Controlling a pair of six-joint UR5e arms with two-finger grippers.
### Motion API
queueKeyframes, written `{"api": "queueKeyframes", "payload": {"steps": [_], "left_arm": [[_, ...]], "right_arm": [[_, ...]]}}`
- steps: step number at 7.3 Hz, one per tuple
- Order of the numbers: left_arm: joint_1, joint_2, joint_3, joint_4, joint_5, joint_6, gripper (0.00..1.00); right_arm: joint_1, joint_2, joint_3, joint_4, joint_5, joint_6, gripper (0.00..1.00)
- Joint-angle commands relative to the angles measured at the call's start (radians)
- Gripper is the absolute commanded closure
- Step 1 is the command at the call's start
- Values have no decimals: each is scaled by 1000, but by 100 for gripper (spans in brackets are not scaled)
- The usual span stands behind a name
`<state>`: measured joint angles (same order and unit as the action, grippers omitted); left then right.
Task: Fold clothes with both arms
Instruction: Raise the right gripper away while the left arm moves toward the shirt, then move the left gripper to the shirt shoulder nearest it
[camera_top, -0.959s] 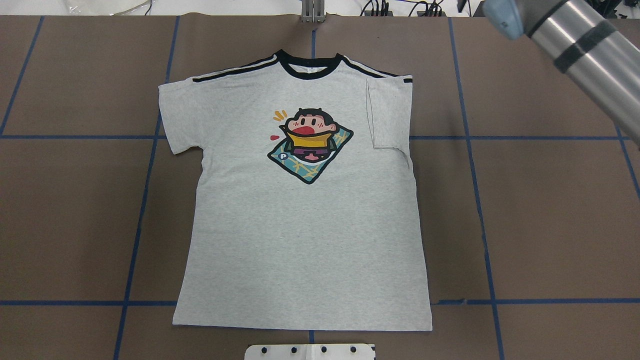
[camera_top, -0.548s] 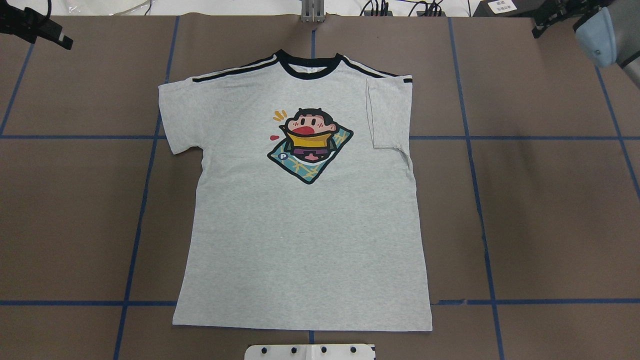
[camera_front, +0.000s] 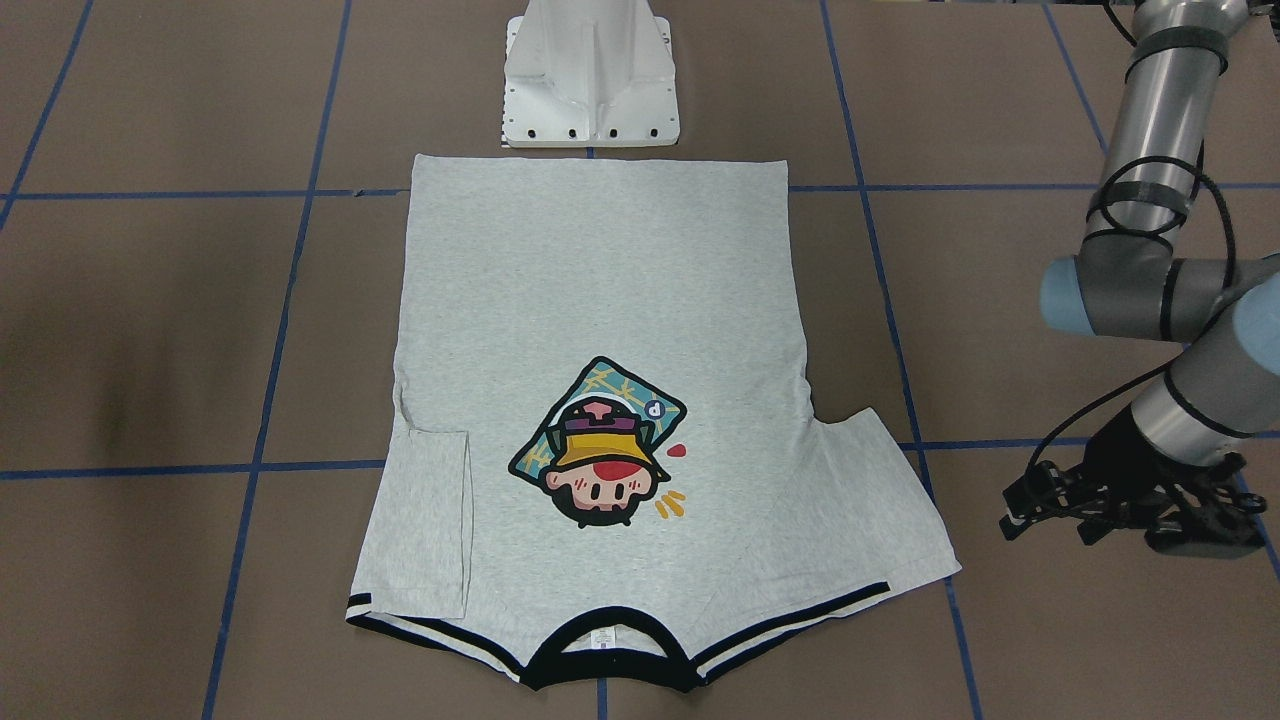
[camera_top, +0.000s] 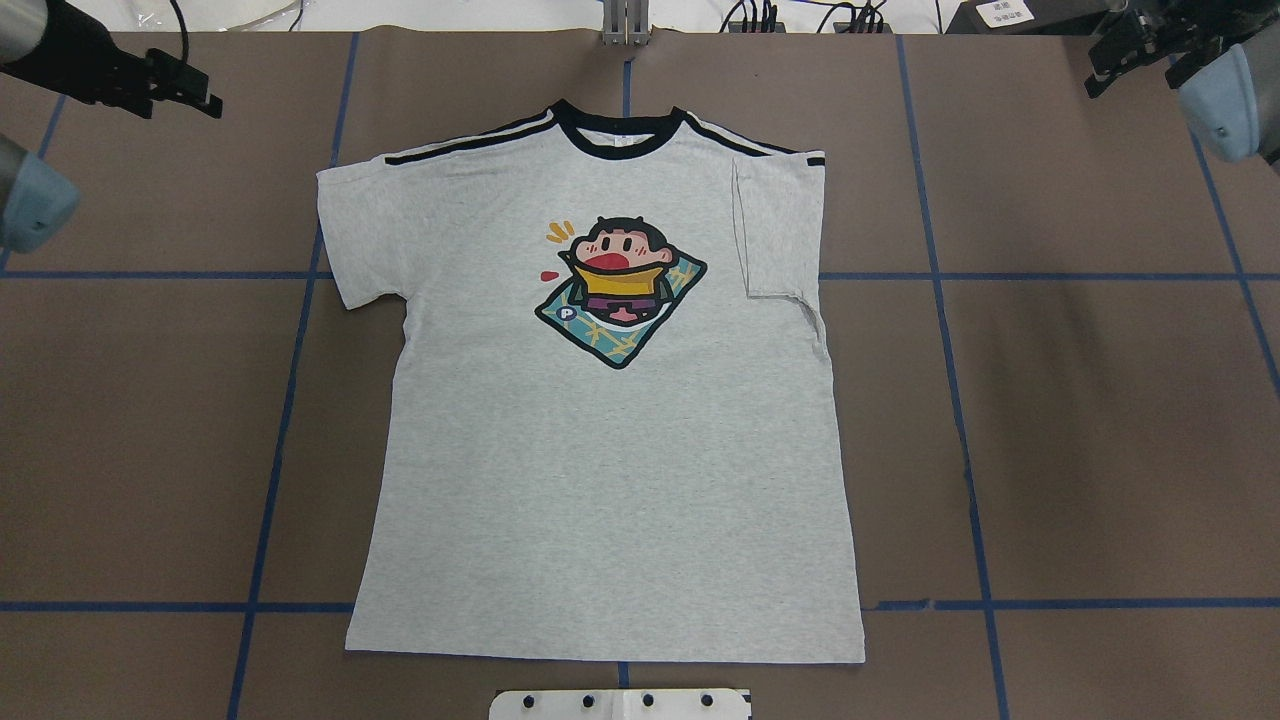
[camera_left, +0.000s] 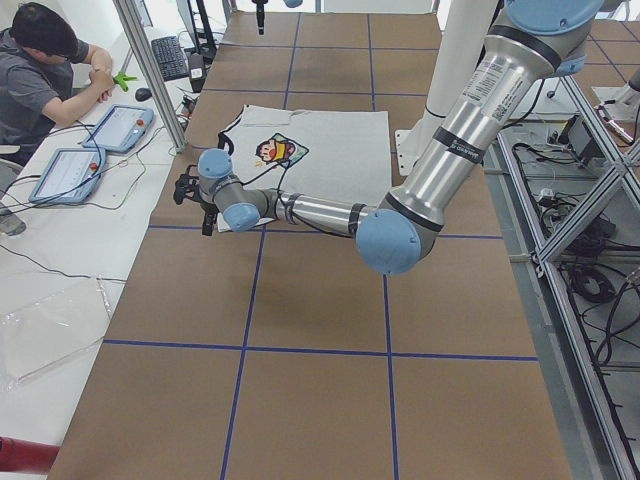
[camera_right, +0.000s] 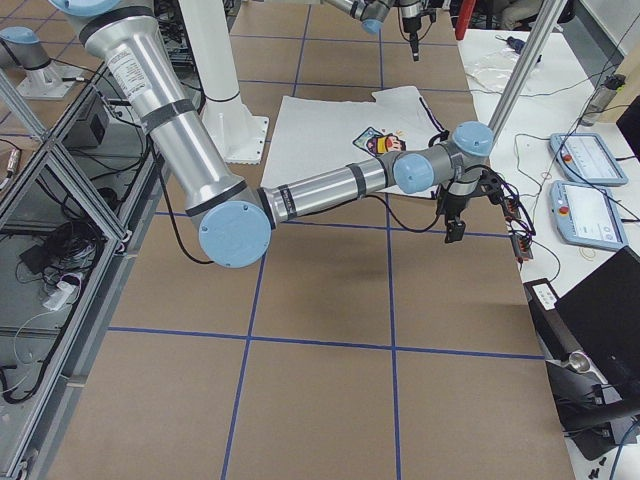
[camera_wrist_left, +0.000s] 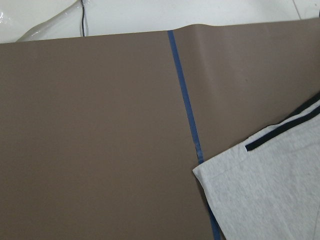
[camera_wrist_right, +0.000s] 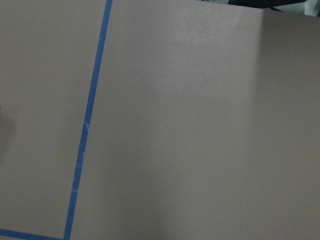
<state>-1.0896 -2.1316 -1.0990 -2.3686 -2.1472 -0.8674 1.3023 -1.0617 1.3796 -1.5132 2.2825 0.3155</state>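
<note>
Swinging in since a moment ago, the left end effector (camera_top: 195, 95) nears the spread sleeve (camera_top: 355, 235) of the T-shirt (camera_top: 610, 480), probably the next fold; the right end effector (camera_top: 1130, 55) hangs well clear. Fingers are apart on both. The T-shirt lies flat on the table (camera_top: 1100, 400).

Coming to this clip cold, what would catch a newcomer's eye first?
A grey T-shirt lies flat, face up, in the middle of the brown table, with a bright cartoon print on the chest. One sleeve is folded inward on the robot's right side. The left gripper and right gripper hover near the far corners, clear of the cloth.
</note>
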Motion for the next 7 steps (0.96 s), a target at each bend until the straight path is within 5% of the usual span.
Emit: {"api": "queueKeyframes", "payload": {"steps": [1,3,5,7], "left_arm": [[71,-19,48,-87,53,-130,1],[112,-54,143,-181,120,-208,7],[126,-70,163,-182,130,-206,8],[139,-68,166,-181,130,-206,19]], "right_arm": [[-1,-3,-4,1,0,1,0],[-6,-3,-7,1,0,2,0],[-9,-3,-7,2,-1,2,0],[-9,-3,-8,2,-1,2,0]]}}
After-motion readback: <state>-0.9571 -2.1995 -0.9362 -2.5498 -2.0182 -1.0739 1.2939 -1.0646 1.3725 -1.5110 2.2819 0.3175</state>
